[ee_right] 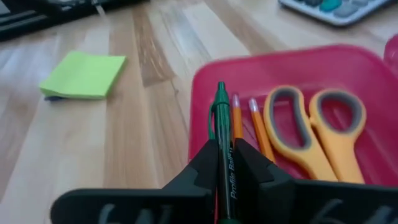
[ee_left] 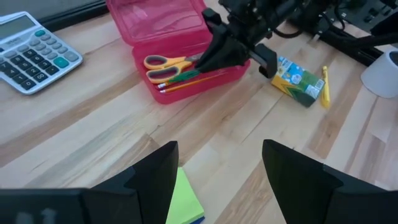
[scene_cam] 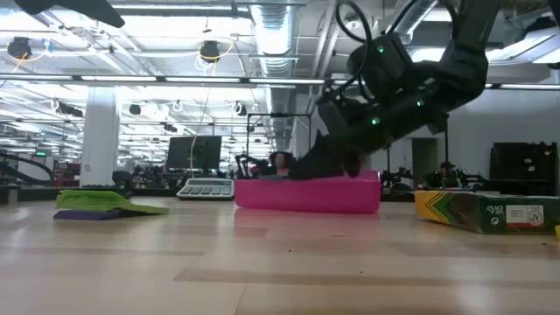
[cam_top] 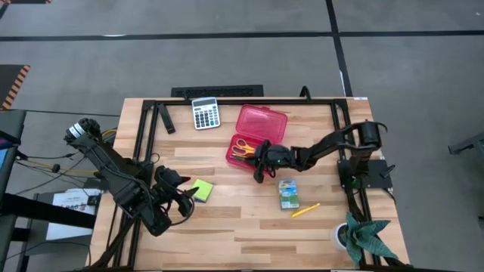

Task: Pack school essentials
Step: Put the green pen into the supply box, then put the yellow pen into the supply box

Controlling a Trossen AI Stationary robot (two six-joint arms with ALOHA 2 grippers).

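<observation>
Gripping a dark green pen (ee_right: 221,134), the right hand (ee_right: 222,163) is pinched on it above the red translucent plastic case (cam_top: 261,121) at bench centre; yellow-handled scissors (ee_right: 314,127) lie inside; left hand (ee_left: 217,168), about half open and empty, hovers by the lime-green sticky-note pad (cam_top: 202,190) at eight o'clock.

bare wood around sticky-note pad (cam_top: 202,190), case (cam_top: 261,127) half filled

Wood-plank table (cam_top: 227,219) matt; red case (ee_right: 280,68) glossy translucent plastic; sticky-note pad (ee_right: 83,74) paper.
</observation>
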